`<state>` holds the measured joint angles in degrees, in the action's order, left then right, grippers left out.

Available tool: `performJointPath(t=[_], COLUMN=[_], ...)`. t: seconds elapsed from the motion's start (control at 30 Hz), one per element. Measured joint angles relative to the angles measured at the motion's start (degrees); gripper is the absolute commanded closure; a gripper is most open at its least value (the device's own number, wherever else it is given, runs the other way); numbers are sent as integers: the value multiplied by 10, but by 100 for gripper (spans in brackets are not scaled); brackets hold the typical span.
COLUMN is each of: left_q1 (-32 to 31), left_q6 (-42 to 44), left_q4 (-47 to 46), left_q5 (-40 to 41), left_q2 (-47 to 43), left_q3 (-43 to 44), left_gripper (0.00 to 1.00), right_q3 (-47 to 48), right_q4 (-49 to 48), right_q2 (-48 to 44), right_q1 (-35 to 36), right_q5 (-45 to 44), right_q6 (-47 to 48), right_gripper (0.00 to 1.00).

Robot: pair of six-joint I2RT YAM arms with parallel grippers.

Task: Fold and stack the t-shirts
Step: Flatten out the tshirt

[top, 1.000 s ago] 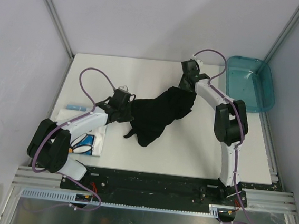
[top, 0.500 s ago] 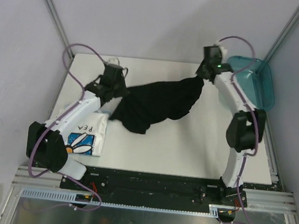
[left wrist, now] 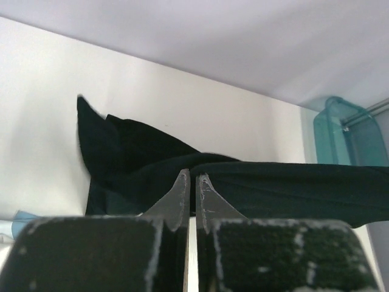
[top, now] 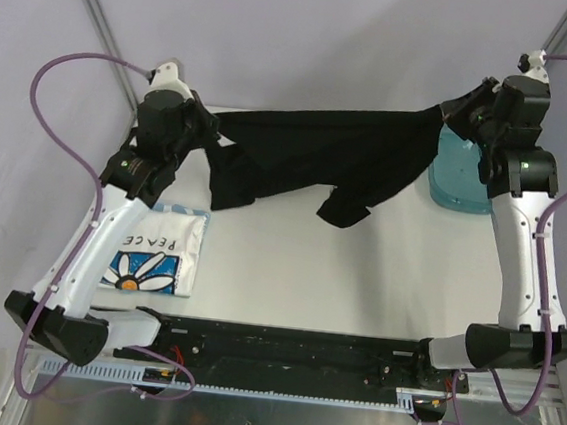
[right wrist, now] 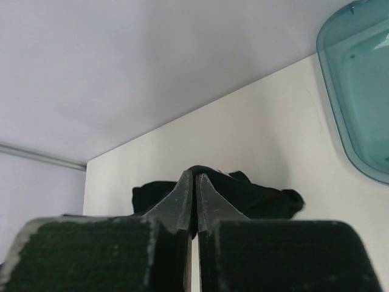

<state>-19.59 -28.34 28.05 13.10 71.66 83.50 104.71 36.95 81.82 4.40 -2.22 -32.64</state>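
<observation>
1. Black t-shirt (top: 319, 156): I see it stretched in the air above the counter (top: 378, 272), with one fold sagging near the middle.
2. Left fingers (top: 209, 125): pinched tight on its left end.
3. Right fingers (top: 456, 111): pinched tight on its right end, above the teal bin (top: 459, 184).
4. White t-shirt (top: 153, 258): lies flat at the counter's near left.

Setting: laboratory robot test cell.
Enclosure: plain grey panels (top: 311, 34) on aluminium posts (top: 98, 24).
Mounting: left arm (top: 111, 226) and right arm (top: 526, 246) bolted to black base plate (top: 281, 340), slotted rail (top: 247, 386) in front.
Work surface: white table (top: 388, 278).
</observation>
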Motion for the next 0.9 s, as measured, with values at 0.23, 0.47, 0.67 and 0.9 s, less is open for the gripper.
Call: performJointPath(t=[0.23,0.47,0.67,0.9], left_q1=[0,0,7,20], left_q6=[-1,-2,-2,-3], left_q4=[6,14,12,8], left_q5=[-14,-18,-28,-106], left_q2=[-39,-42,-12,46], left_q3=[0,-3,-3,7], left_gripper=[100,100,100,100], right_q3=[-8,-20,-81,-99], right_q4=[19,9,-21,-41], right_q2=[-21,-22,-9,52], right_q1=[-11,-15,-20,-24], right_q5=[36,53,67,65], right_q6=[-3,-5,-12,-13], right_gripper=[100,100,100,100])
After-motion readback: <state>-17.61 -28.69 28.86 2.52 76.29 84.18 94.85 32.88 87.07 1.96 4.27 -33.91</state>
